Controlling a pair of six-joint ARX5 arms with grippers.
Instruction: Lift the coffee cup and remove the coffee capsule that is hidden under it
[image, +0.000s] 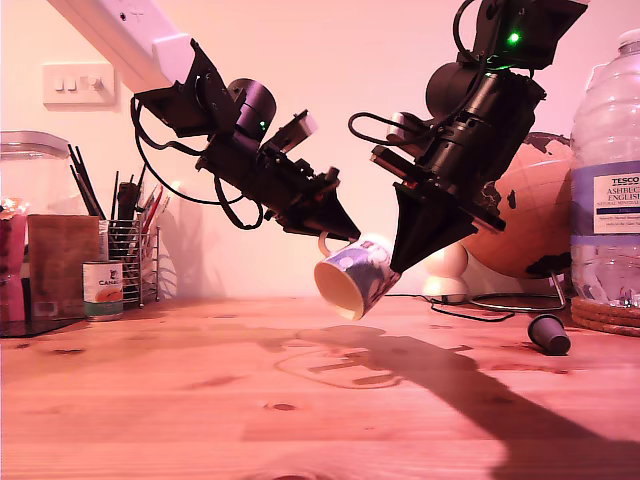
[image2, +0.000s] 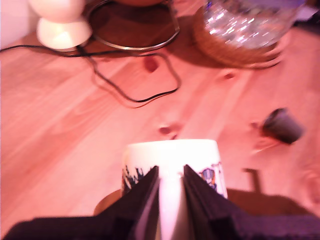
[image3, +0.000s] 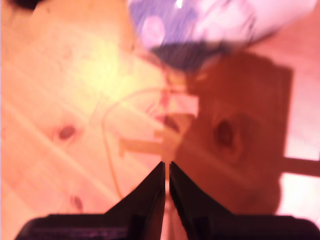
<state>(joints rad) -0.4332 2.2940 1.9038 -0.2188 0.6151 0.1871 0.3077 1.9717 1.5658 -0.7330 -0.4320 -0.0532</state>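
While the white ceramic patterned coffee cup (image: 355, 275) hangs tilted above the bare pine table (image: 200, 400), mouth turned down toward the exterior view's left, nothing lies on the boards beneath it but shadow. My first end effector (image2: 171, 192) is clamped on the cup's handle, one finger on each side of it, as the first wrist view shows; in the exterior view this is the arm coming in from the left. My second end effector (image3: 166, 172) hovers just beside the cup on the exterior view's right, its two fingers pressed together on nothing, pointing down at empty wood.

Farther back and well to the exterior view's right, the small near-black tapered coffee capsule (image: 548, 334) lies tipped on its side on the table, its long axis roughly level, near the wicker coaster under the big clear plastic water bottle (image: 607, 170). I judge my second end effector the nearer one, and it would need to open and travel right and down.
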